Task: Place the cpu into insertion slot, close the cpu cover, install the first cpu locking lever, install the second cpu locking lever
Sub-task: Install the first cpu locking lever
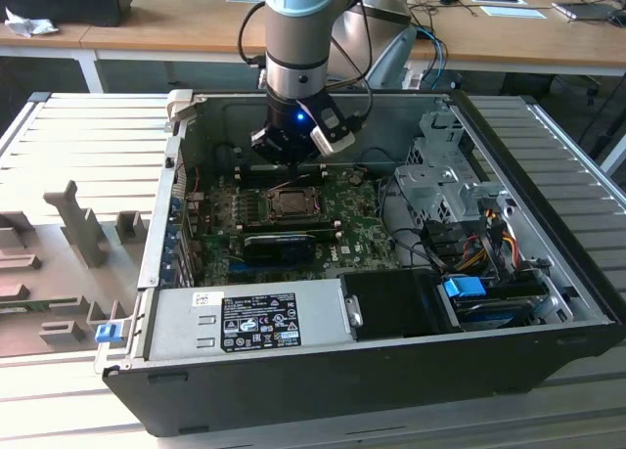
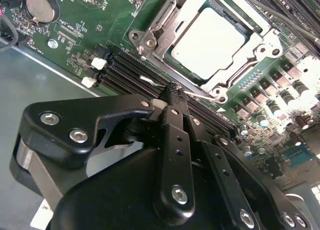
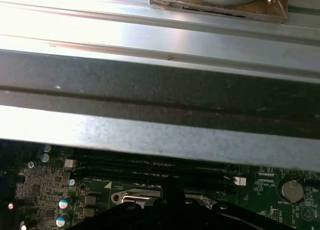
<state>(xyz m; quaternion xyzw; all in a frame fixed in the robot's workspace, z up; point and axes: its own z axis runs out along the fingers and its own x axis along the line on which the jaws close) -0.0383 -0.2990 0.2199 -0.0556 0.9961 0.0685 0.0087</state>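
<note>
One cpu seated in the one insertion slot, mid-motherboard; one cpu cover down around it. One thin lever at the gripper's tips, seemingly not yet latched. Fingers drawn together, pinching or merely touching: cannot tell.

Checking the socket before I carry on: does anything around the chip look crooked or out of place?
Nothing stands out. The chip lies flat and square under its metal cover, and the gripper sits at the thin lever beside the socket.
</note>
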